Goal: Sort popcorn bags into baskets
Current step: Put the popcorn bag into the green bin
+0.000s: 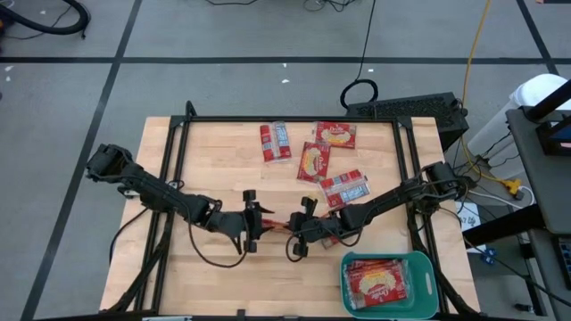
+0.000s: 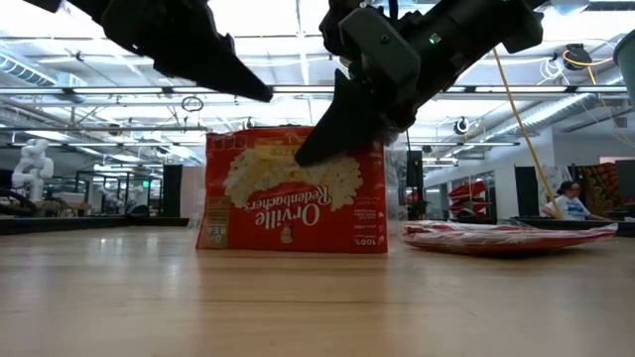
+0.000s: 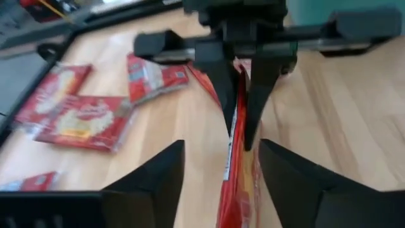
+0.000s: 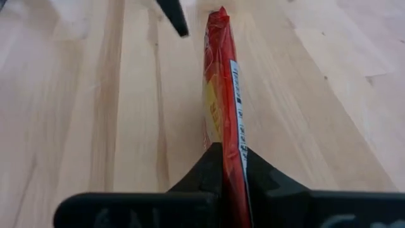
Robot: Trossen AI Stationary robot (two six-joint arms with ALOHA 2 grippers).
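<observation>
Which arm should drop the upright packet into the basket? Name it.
Right. The right gripper is shut on the flat red popcorn packet, and the teal plastic basket sits on that arm's side; the left gripper is open.

Four cameras on one pale wooden table (image 1: pixel 205 267).
One hangs overhead looking straight down; another sits at tabletop level; both wrist cameras close in, facing each other across the upright flat red popcorn packet (image 4: pixel 223 95).

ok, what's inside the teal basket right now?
The teal basket holds red popcorn bags lying flat, with a cream oval facing up. They overlap, so the count and anything beneath them is hidden.
</observation>
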